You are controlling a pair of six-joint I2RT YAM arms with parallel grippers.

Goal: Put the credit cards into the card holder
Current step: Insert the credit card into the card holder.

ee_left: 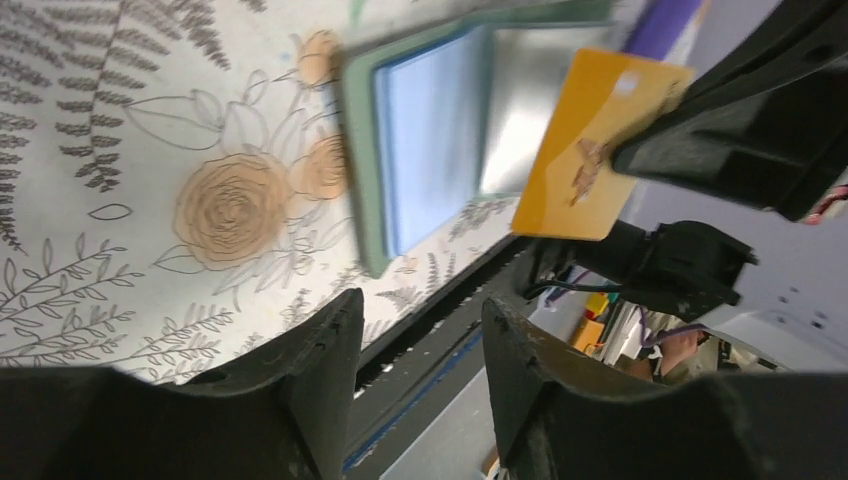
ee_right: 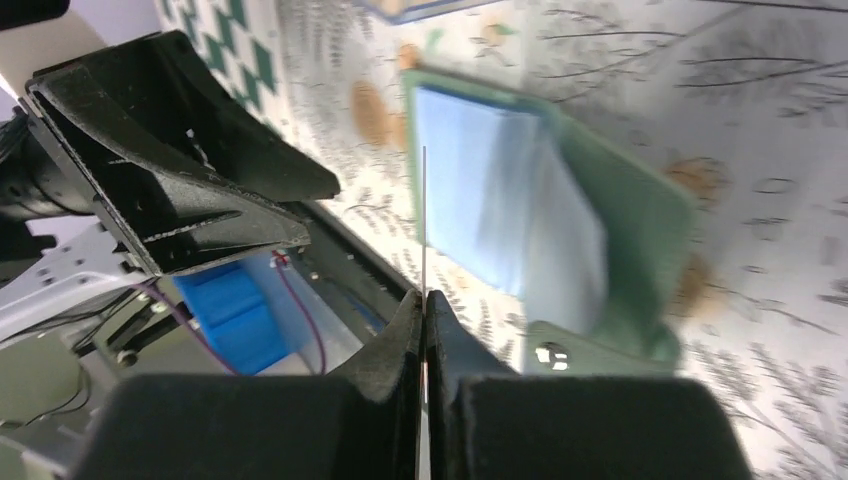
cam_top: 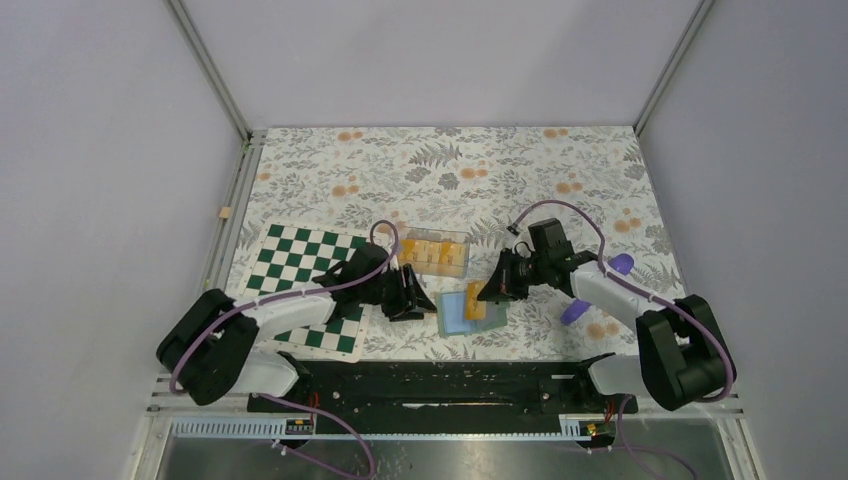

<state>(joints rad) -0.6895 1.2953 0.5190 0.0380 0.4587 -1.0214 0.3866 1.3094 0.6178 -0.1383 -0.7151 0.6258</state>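
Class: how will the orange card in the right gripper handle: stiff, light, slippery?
Probably stiff: the card juts out flat from the right gripper. Likely light: edge-on it is hairline thin. Its glossy face may slip.

The left arm [cam_top: 285,312] and right arm [cam_top: 603,291] match: white link shells between bulky black joint housings, with a lilac cable [cam_top: 557,205] looping along each. The left pincer [ee_left: 418,345] and right pincer [ee_right: 424,318] are matte black, each with 2 wedge-shaped fingers.
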